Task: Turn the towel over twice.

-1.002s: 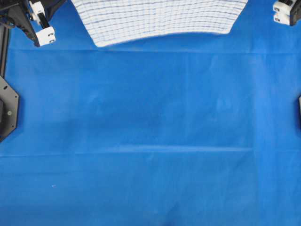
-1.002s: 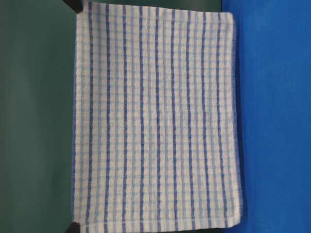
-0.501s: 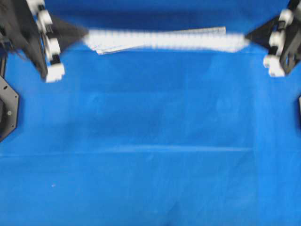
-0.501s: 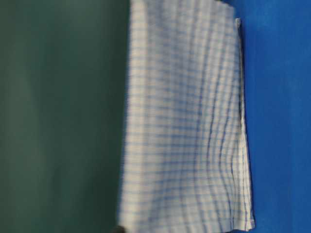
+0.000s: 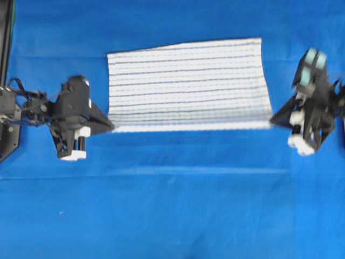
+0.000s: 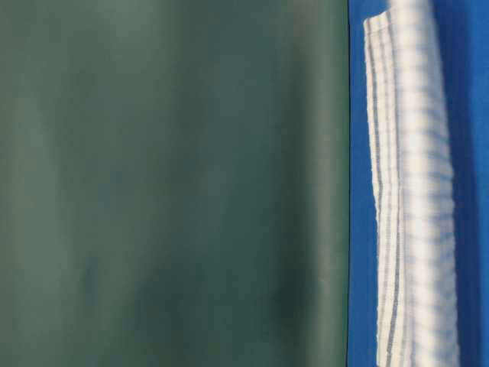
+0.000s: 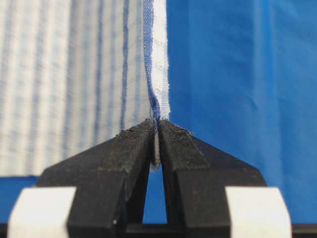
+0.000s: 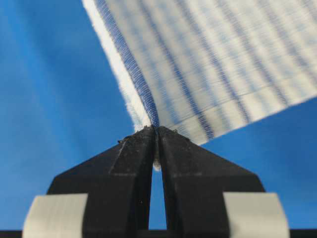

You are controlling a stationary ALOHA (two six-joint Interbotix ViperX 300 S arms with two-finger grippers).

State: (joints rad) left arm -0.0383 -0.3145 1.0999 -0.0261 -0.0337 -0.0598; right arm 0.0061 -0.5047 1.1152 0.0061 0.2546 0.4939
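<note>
A: Your table is draped in a plain blue sheet, with a dull green wall behind it.

B: And the towel?

A: Striped side up, stretched between your two tools. The left tool is clamped on one near corner, the right tool on the other; each wrist view shows the hem pinched between closed tips. The rest of the cloth trails away beyond both tools, its far edge on the sheet.

B: How far along would you say you are?

A: You're mid-flip, I'd judge. Only the far part is laid down and nothing is released yet, and which of the two turns this is, I cannot tell.
</note>
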